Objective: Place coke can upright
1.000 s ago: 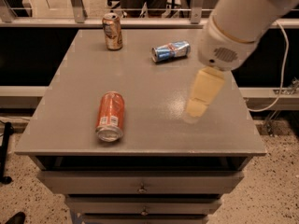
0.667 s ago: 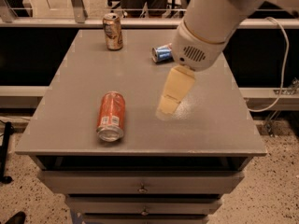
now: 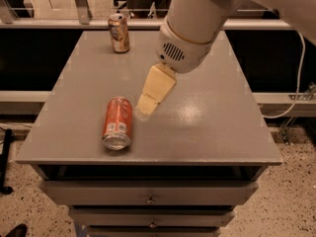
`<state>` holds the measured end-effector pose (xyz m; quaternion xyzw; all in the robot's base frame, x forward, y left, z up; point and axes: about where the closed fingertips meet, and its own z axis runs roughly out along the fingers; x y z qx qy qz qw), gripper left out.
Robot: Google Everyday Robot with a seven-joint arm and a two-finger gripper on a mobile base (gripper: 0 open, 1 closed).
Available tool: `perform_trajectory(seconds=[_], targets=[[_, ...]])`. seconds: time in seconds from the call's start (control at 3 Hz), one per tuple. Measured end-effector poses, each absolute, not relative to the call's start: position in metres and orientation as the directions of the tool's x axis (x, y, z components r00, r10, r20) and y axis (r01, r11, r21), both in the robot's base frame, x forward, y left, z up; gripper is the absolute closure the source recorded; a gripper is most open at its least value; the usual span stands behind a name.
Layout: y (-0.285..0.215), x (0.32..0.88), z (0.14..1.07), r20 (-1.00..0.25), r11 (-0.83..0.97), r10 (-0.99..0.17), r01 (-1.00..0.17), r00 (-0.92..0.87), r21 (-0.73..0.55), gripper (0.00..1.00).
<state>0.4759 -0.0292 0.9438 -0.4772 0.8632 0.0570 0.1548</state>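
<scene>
The coke can (image 3: 117, 123), orange-red with white label markings and a silver end, lies on its side on the grey table (image 3: 207, 127), near the front left, its silver end towards the front edge. My gripper (image 3: 144, 111) hangs from the big white arm and points down and to the left. Its cream tip is just right of the can's far end, a short gap away and above the table top. It holds nothing.
A tan-gold can (image 3: 119, 33) stands upright at the table's back left corner. The arm's white body (image 3: 197, 23) covers the back middle of the table. Drawers (image 3: 148, 199) sit under the top. A cable (image 3: 291, 105) hangs at the right.
My gripper has moved left across the table, from the right half to just beside the coke can. The blue and silver can at the back is now hidden behind the arm.
</scene>
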Motion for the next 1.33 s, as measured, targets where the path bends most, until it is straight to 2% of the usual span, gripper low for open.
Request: perform_trajectory(seconds=[0.67,1.0,1.33], targets=[[-0.01,0.482,0.939,-0.341,0.575,-0.773,-0.818,-0.534,-0.021,0.0],[0.045,0.51,0.908,-0.335,0.666,-0.69,-0.744,-0.641,0.051,0.0],[0.074,0.526,0.885,-0.3,0.753,-0.602,-0.651,-0.74,0.097,0.0]])
